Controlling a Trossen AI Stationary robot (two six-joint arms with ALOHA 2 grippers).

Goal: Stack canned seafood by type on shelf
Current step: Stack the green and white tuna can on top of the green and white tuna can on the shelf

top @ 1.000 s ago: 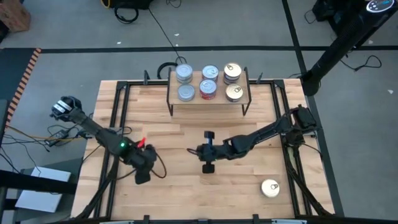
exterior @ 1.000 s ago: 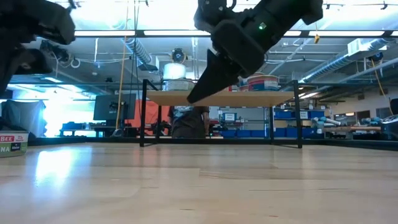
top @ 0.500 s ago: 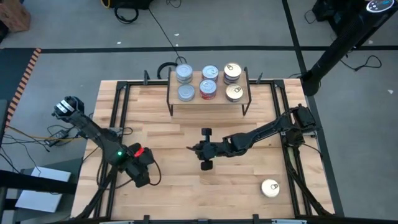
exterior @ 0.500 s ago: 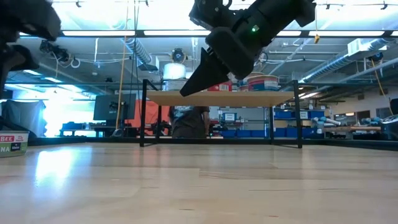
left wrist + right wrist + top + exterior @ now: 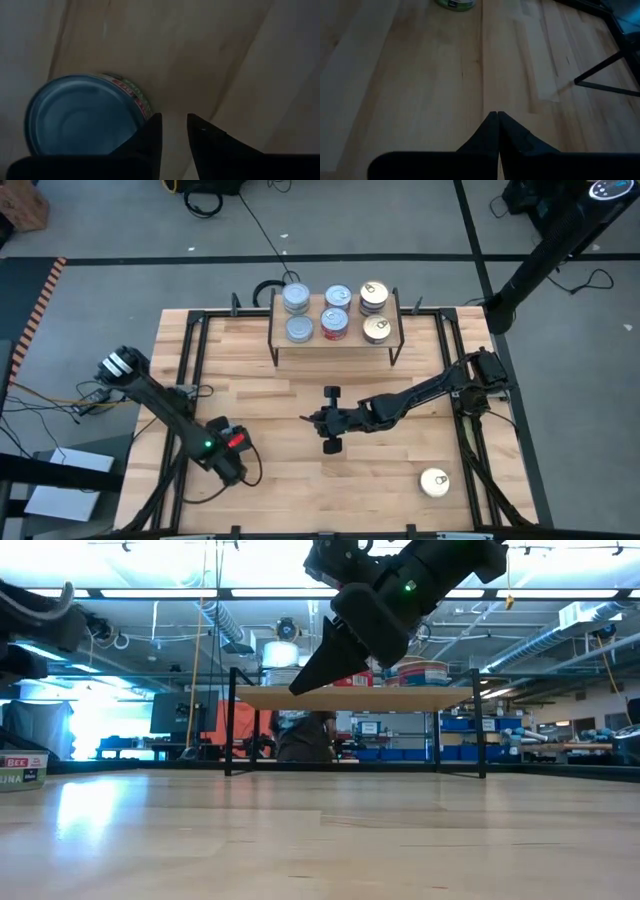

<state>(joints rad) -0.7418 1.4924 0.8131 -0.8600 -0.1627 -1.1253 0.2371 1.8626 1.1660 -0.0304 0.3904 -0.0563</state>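
Note:
The shelf (image 5: 355,340) stands at the table's far middle on black wire legs; it also shows in the low view (image 5: 400,698). On it sit silver-blue tins (image 5: 296,299), a red-labelled tin (image 5: 335,323) and gold-topped tins (image 5: 376,328). One gold tin (image 5: 434,482) lies on the table near the right front. My left gripper (image 5: 174,131) points down at the table's near left, its fingers a little apart, right beside a silver-blue tin (image 5: 85,120) that rests flat on the wood. My right gripper (image 5: 497,116) hangs shut above the table's middle, holding nothing.
The left arm (image 5: 215,452) hides the silver-blue tin from above; the low view shows that tin (image 5: 20,772) at the far left. The right gripper (image 5: 320,670) hangs in front of the shelf. Black frame rails (image 5: 190,360) run along the table's sides.
My left gripper has gone down. My right arm has kept its place above the table's middle.

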